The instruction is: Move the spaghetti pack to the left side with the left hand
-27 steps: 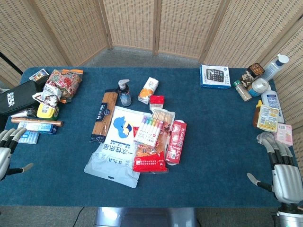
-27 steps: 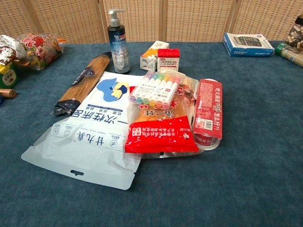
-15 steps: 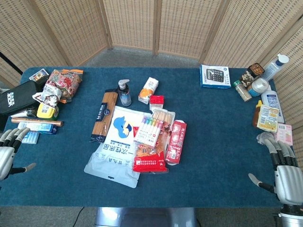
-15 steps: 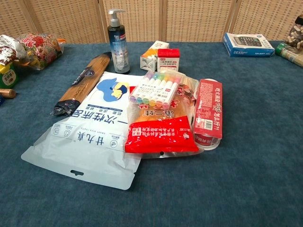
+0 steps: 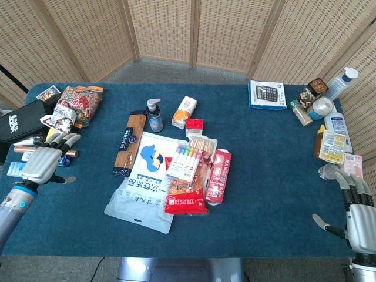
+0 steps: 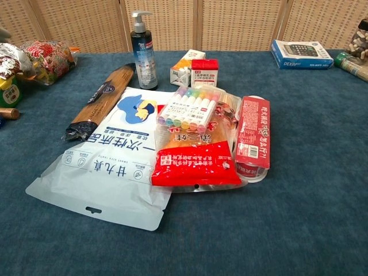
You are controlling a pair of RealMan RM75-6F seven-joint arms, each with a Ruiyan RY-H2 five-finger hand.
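Note:
The spaghetti pack (image 5: 128, 143) (image 6: 98, 102) is a long narrow bag of tan pasta with a dark label, lying lengthwise left of the white pouch (image 5: 143, 183) and touching its edge. My left hand (image 5: 44, 161) hovers open over the table's left part, fingers spread, well to the left of the pack and holding nothing. My right hand (image 5: 356, 207) stays open at the table's near right corner, far from the pack. Only a fingertip of my left hand shows in the chest view.
A pump bottle (image 5: 154, 115) stands just right of the pack's far end. A marker set (image 5: 187, 161), red snack packs (image 5: 218, 175) and small boxes (image 5: 194, 126) crowd the middle. Snack bags (image 5: 76, 104), a black case (image 5: 19, 120) and small items line the left edge; bottles and a calculator box (image 5: 267, 94) sit far right.
My left hand has moved from the near left edge forward and rightward over the table. My right hand has slipped slightly lower. The spaghetti pack has not moved.

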